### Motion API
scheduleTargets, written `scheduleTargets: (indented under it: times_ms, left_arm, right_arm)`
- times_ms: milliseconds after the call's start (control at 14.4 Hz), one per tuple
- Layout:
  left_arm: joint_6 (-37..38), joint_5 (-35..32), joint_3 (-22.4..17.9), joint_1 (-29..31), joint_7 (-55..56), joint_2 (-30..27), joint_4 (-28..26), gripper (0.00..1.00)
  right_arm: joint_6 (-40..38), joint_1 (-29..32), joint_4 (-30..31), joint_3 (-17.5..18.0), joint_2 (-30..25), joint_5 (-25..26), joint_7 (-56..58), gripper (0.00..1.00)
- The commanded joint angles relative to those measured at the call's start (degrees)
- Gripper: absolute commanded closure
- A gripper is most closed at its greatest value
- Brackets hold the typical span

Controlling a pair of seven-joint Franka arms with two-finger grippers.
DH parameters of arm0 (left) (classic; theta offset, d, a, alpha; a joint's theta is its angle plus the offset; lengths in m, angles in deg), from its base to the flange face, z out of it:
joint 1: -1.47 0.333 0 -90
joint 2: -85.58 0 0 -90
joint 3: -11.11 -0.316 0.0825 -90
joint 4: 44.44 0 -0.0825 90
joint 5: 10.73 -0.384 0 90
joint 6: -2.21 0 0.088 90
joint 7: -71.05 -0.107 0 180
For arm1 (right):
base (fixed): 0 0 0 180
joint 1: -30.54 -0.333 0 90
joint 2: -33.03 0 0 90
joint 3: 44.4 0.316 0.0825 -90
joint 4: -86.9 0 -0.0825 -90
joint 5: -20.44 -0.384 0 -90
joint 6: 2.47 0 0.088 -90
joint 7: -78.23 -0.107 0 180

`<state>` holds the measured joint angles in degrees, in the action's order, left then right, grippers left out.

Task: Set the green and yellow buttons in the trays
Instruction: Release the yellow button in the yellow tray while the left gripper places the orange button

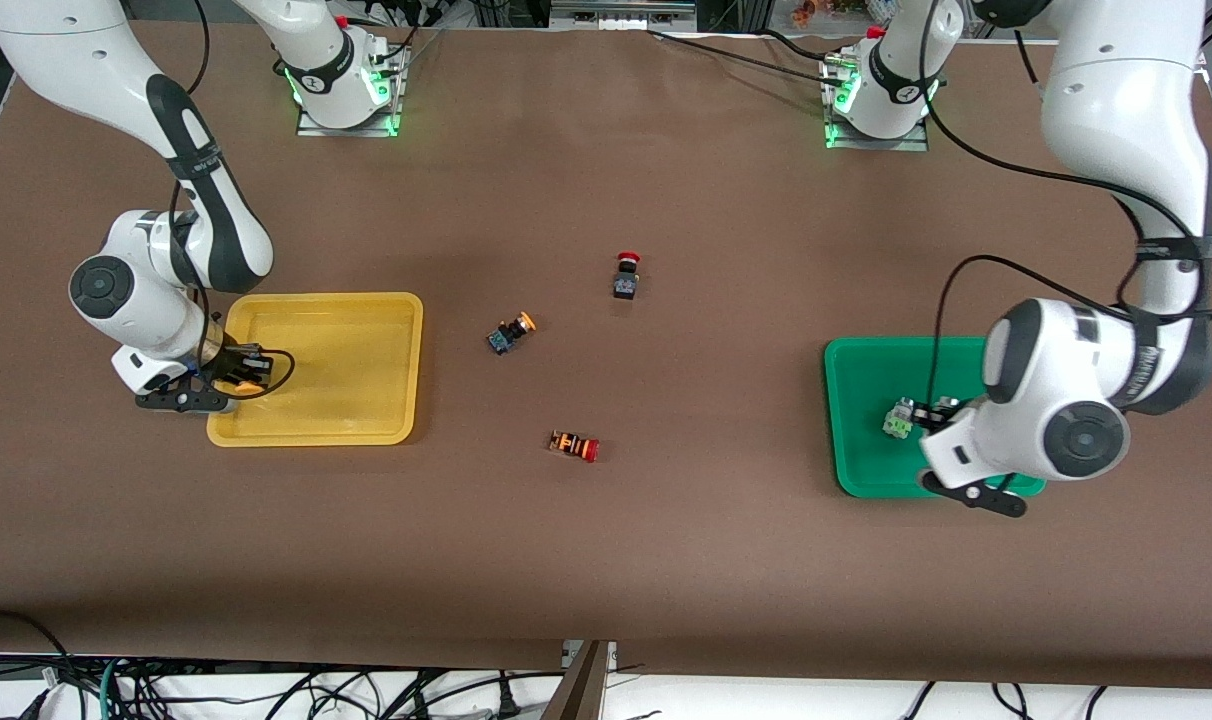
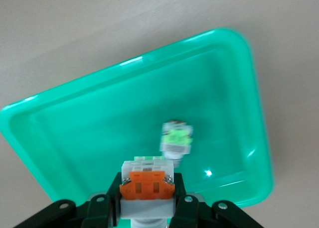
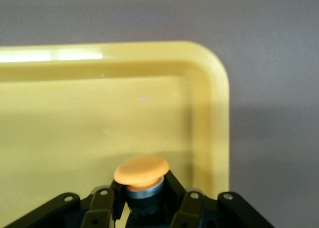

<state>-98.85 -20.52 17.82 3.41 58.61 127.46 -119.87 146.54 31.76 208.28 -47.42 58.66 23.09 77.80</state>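
Counting six buttons: one per hand (image 2: 148,200) (image 3: 142,198), one in green tray (image 2: 99,128), three tabled (image 1: 511,332).

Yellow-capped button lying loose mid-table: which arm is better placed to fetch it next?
Probably right. The loose yellow-capped button lies nearer the yellow tray, where the right claw holds one; the left claw holds a white button over the green tray.

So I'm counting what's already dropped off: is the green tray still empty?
No, the left wrist view shows a white button with a green face already lying in the green tray.
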Motion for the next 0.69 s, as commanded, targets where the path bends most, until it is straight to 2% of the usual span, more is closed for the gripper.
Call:
scheduleTargets:
  times_ms: [0,69,139,208,278,347,416,555,624]
  left_arm:
    - [-7.44,-1.89,0.67,3.4,-6.27,0.04,-5.49,0.94]
    - [-12.88,-1.89,0.67,4.98,-9.77,0.04,-9.09,0.94]
    - [-18.24,-1.89,0.67,6.3,-11.8,-0.05,-12.17,0.94]
    - [-20.56,-1.81,0.67,6.75,-12.08,-0.05,-13.85,0.9]
    - [-20.84,-1.81,0.67,6.76,-12.0,-0.05,-14.56,0.79]
    - [-20.76,-1.72,0.76,6.5,-11.3,-0.13,-14.66,0.44]
    - [-20.41,-1.81,0.76,6.41,-11.56,-0.4,-14.49,0.0]
    - [-18.22,-1.81,1.37,6.06,-11.21,-2.58,-13.87,0.0]
    - [-16.21,-1.63,2.16,5.71,-10.77,-4.34,-13.52,0.0]
  right_arm:
    - [0.84,0.01,3.07,0.21,-1.72,-3.62,1.14,0.89]
    - [0.66,0.01,3.33,0.21,-1.9,-3.8,1.14,0.83]
    - [0.49,0.01,3.86,0.21,-2.07,-4.15,1.05,0.72]
    - [0.23,0.01,3.86,0.21,-2.25,-4.5,1.05,0.41]
    - [0.22,0.01,3.52,0.21,-2.25,-5.11,1.05,0.02]
    - [0.14,0.01,3.25,0.3,-2.95,-5.2,1.4,0.01]
    - [-0.47,-0.25,2.55,0.56,-4.26,-5.21,1.49,0.01]
    - [-8.25,-0.25,-2.52,3.54,-6.37,-5.29,-3.4,0.01]
    - [-15.18,-0.25,-6.73,5.64,-6.82,-5.21,-7.87,0.02]
